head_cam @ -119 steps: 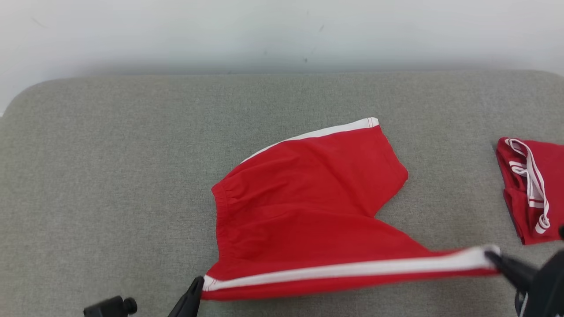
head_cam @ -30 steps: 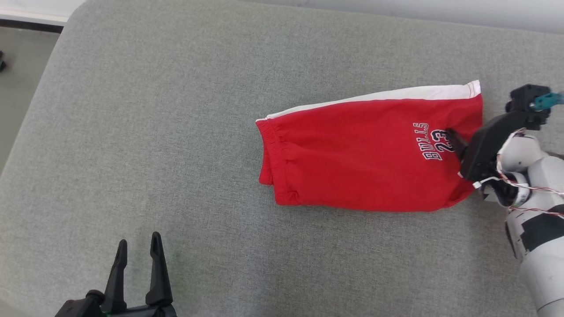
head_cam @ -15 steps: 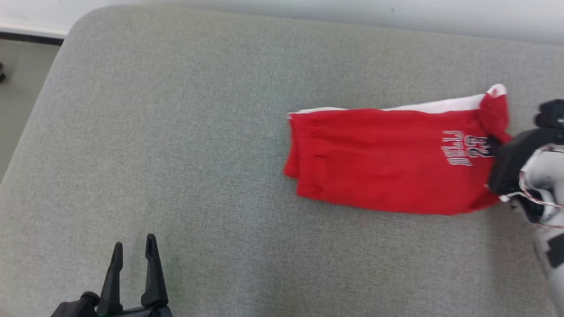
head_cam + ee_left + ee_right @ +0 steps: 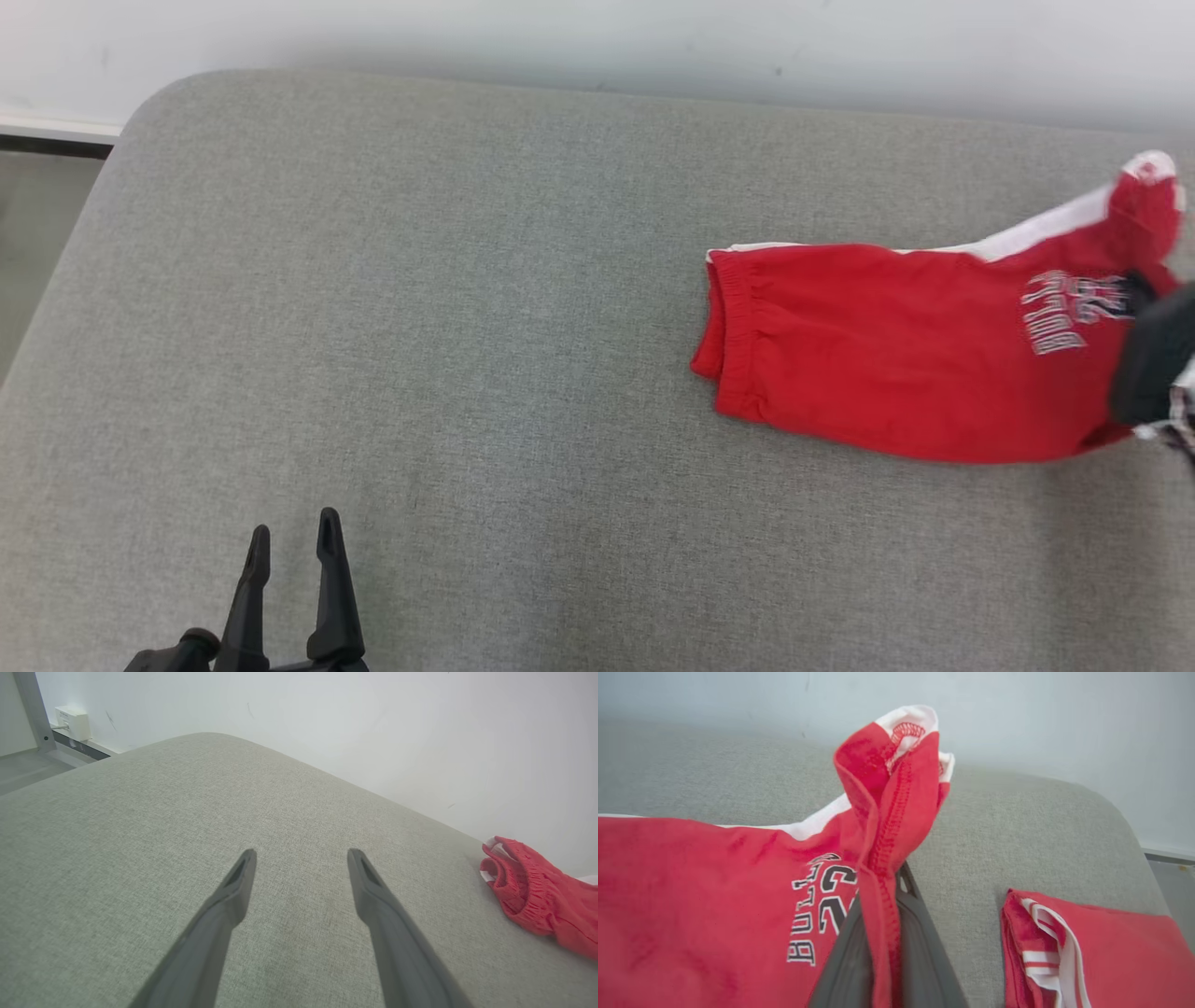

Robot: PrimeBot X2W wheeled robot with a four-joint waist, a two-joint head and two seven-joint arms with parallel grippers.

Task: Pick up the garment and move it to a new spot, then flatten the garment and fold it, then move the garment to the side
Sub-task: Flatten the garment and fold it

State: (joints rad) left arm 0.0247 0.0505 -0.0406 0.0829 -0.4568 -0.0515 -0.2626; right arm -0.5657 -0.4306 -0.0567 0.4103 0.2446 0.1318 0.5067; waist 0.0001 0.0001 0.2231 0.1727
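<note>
Near edge, lower left of the head view: left pincer [image 4: 293, 525], released, two dark fingers parted and pointing up the view, over bare grey fabric-covered desk [image 4: 420, 327], well apart from any cloth. Left wrist view of the same left pincer [image 4: 302, 851]: fingers splayed, nothing between them, desk [image 4: 140, 826] below. Mid-distance, right half of the desk: garment [image 4: 887, 355], red shorts folded lengthwise and lying mostly flat, elastic waistband [image 4: 738, 317] toward the left of the head view, leg end toward its right edge. Waistband end of the garment [image 4: 537, 896] at the far right of the left wrist view. Along the garment's far edge: white side stripe [image 4: 1046, 229]. Close to the leg end: lettering "BULLS 23" [image 4: 1064, 313], blurred there, legible in the right wrist view [image 4: 822, 905]. At the right edge of the head view: right pincer [image 4: 1134, 299], clenched on the leg hem, a corner of red cloth with a white tip raised above it. Right wrist view: right pincer [image 4: 880, 886], stitched hem of the garment [image 4: 691, 896] pinched between its two dark fingers, cloth standing in a peak above them. To the right in that view, near but not touching: second red garment [image 4: 1101, 952], folded, white-striped, on the desk [image 4: 1008, 826]. Farthest: pale wall [image 4: 597, 37] behind the desk's rounded far edge.
</note>
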